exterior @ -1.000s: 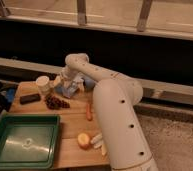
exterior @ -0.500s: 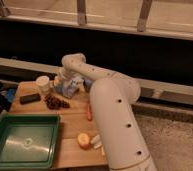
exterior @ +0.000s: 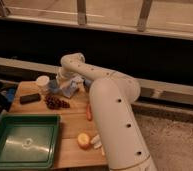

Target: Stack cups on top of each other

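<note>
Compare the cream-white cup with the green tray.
The cream-white cup is small, round and pale; the green tray is large and rectangular. The cup stands near the far edge; the tray lies at the near left corner. Both rest on the wooden table. The gripper is just right of the cup.

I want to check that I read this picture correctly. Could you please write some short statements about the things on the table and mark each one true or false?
1. The green tray sits at the near left of the table. True.
2. The white cup stands inside the tray. False: it stands on the wood at the far left, beyond the tray.
3. The gripper is over the far side of the table, close to the white cup. True.
4. The dark grapes lie to the right of the carrot. False: they lie to its left, between the carrot and the table's left edge.
</note>
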Robot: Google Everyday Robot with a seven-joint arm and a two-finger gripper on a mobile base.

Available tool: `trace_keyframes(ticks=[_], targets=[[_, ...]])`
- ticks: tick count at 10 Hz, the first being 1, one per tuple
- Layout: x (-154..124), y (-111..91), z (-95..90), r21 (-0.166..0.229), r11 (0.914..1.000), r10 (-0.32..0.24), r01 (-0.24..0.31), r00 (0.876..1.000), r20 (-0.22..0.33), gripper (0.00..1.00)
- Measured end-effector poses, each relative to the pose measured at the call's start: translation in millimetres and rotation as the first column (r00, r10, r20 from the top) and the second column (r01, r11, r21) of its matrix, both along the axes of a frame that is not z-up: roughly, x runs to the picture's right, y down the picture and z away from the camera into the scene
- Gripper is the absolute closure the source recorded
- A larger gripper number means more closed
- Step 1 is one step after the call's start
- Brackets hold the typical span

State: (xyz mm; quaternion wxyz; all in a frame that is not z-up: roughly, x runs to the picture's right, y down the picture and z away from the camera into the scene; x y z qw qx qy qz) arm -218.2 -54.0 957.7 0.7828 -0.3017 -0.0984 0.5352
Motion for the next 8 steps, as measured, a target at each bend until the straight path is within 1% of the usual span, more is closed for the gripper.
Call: trace_keyframes(ticks=[1,3,4,5,7,8], targets=[[-1,-2,-3.3,0.014,0.9999,-0.007,0.007,1.000,0.005,1.00],[1,-12,-15.0,0.039,0.9991,-0.018,0.018,1.000,0.004,1.00],[4,-21,-24.1,0.059,0.9979,-0.028,0.029,1.000,-0.014,1.00],[4,-33,-38.7,0.087,0.9948,-0.049,0.052,0.998,-0.044,1.00],[5,-55,-62.2,0.137,0.9870,-0.073,0.084,0.994,-0.083,1.00],[9,-68,-71.7,0.167,0.9813,-0.080,0.096,0.992,-0.103,1.00]])
